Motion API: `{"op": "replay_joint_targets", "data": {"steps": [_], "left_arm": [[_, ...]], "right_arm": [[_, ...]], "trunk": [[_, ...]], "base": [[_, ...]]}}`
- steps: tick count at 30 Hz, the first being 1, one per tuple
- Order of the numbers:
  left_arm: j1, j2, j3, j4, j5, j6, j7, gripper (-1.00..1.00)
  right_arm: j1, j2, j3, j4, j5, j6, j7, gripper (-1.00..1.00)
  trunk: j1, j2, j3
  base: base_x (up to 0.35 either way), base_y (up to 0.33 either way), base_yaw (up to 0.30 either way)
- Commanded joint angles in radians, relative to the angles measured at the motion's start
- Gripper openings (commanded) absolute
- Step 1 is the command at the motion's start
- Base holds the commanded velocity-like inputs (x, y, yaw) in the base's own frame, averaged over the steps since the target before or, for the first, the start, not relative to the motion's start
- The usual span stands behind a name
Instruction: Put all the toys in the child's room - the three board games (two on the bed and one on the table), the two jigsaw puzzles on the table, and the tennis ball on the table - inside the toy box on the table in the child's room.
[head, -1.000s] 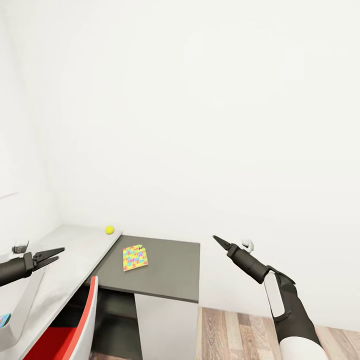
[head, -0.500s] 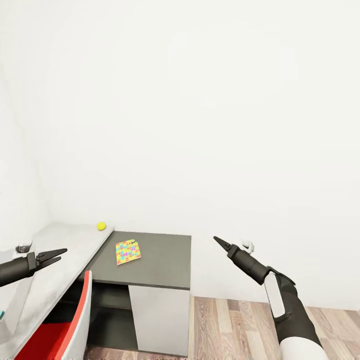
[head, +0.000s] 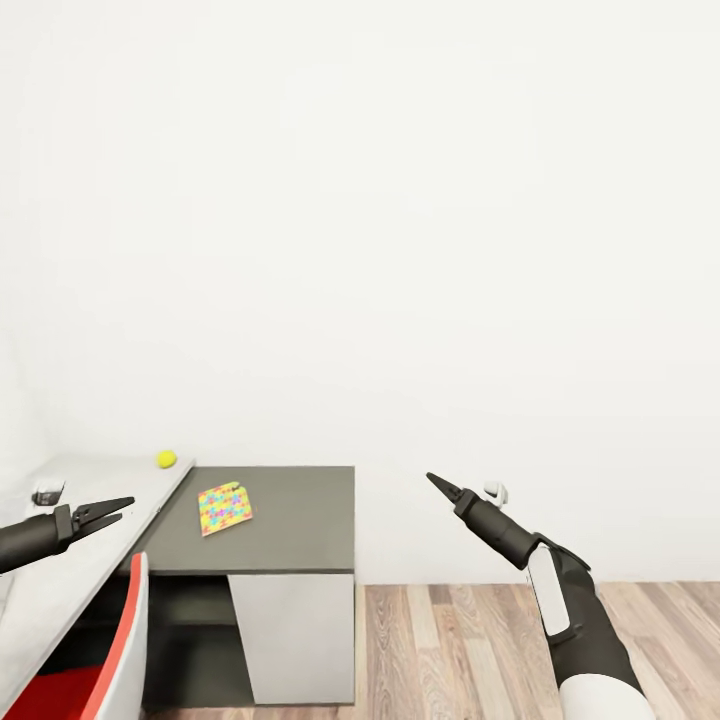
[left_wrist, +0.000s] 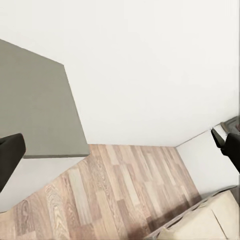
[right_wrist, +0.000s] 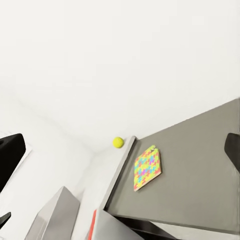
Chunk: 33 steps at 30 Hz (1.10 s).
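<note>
The table's pale grey top (head: 70, 565) runs along the left, with its lower dark grey section (head: 300, 515) beside it. A yellow tennis ball (head: 166, 458) (right_wrist: 118, 142) rests at the back edge of the pale top. One colourful jigsaw puzzle (head: 224, 507) (right_wrist: 147, 168) lies flat on the dark section. My left gripper (head: 108, 512) hovers open over the pale top. My right gripper (head: 438, 484) hangs open in the air, right of the table. A beige corner of the bed (left_wrist: 215, 220) shows across the floor. The board games are out of view. A grey box wall (right_wrist: 52, 215) could be the toy box; I cannot tell.
A red chair with a white rim (head: 115, 660) stands at the table's front, under my left arm. A white panel (head: 295, 640) closes the right part of the dark section's front. Wooden floor (head: 460, 650) spreads to the right, and a plain white wall (head: 400, 250) backs the table.
The whole picture has shifted: the camera has turned right, so the table, ball and puzzle sit further left and more floor shows. Both arms hold the same pose.
</note>
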Motion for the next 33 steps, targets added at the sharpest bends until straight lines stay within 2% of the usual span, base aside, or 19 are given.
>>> {"op": "replay_joint_targets", "data": {"steps": [1,18,33], "left_arm": [[0.0,0.0,0.002,-0.001,-0.01,0.01,-0.009,1.0],[0.0,0.0,0.001,-0.001,-0.01,0.009,-0.009,1.0],[0.0,0.0,0.001,0.0,-0.01,0.009,-0.009,1.0]], "right_arm": [[-0.001,0.002,-0.003,0.001,-0.004,0.007,0.002,1.0],[-0.001,0.003,-0.003,0.001,-0.004,0.005,0.003,1.0],[-0.001,0.002,-0.003,0.0,-0.004,0.005,0.002,1.0]], "trunk": [[0.0,-0.001,-0.001],[0.0,-0.001,-0.001],[0.0,-0.001,-0.001]], "base": [[-0.001,0.0,-0.272],[-0.002,0.0,-0.276],[-0.065,0.0,-0.277]]}}
